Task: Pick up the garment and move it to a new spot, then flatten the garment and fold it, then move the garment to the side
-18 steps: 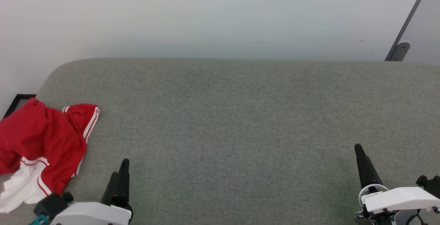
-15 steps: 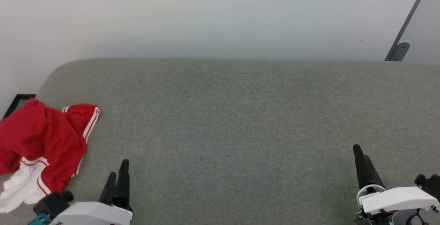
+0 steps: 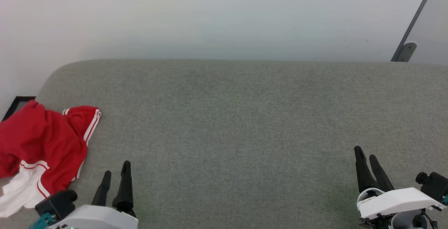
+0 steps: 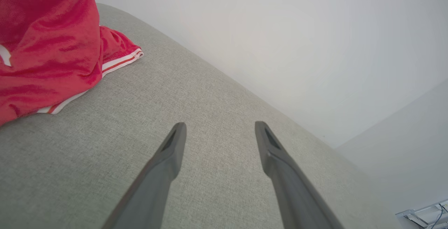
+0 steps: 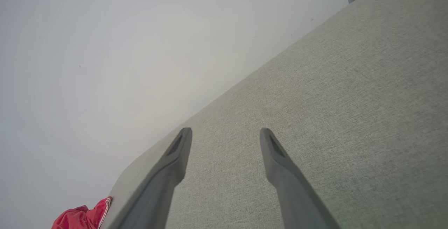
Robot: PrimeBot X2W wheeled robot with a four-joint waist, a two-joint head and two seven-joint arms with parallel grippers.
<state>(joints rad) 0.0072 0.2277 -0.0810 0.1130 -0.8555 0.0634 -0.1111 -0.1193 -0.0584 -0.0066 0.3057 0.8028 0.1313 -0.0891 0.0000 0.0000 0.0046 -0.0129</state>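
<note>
At the left edge of the grey fabric-covered tabletop, found the crumpled red-and-white jersey garment, long axis near-to-far, just left of the left gripper, fingers spread and empty, so judged that arm nearer than the right gripper, likewise spread, well apart.

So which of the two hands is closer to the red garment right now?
The left hand, at the lower left of the head view, open just beside the garment; the right hand sits far across the grey surface.
</note>
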